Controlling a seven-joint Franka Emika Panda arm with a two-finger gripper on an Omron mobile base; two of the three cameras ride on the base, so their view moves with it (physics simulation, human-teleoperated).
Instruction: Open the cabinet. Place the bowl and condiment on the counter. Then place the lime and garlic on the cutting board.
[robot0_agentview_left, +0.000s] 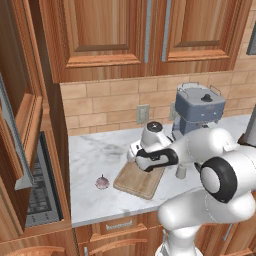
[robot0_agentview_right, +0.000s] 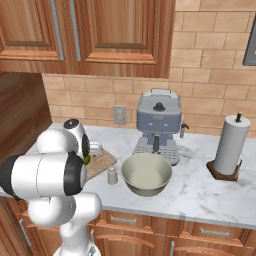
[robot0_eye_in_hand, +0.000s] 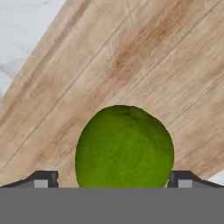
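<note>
- Left base view has the cabinet (robot0_agentview_left: 20, 135) at the far left with its door swung open, the grey bar handle running down its edge.
- Desk (robot0_agentview_left: 95, 155) of white marble runs below the brick wall, over wooden drawers.
- Coffee machine (robot0_agentview_right: 157, 125) stands at the back of the desk; a paper-towel roll (robot0_agentview_right: 230, 142) stands well to its right.
- Bowl (robot0_agentview_right: 147, 174) sits on the desk just in front of the coffee machine, cream inside facing up.
- Cutting board (robot0_agentview_left: 140, 180) lies flat on the desk, partly under the arm.
- Condiment (robot0_agentview_right: 112, 175) shaker stands upright on the desk between the board and the bowl.
- Pincer (robot0_eye_in_hand: 113, 181) hangs low over the board, its tips apart on either side of the lime (robot0_eye_in_hand: 124, 146); whether they press it I cannot tell.
- Garlic (robot0_agentview_left: 102, 182) rests on the desk just left of the board, off it.
</note>
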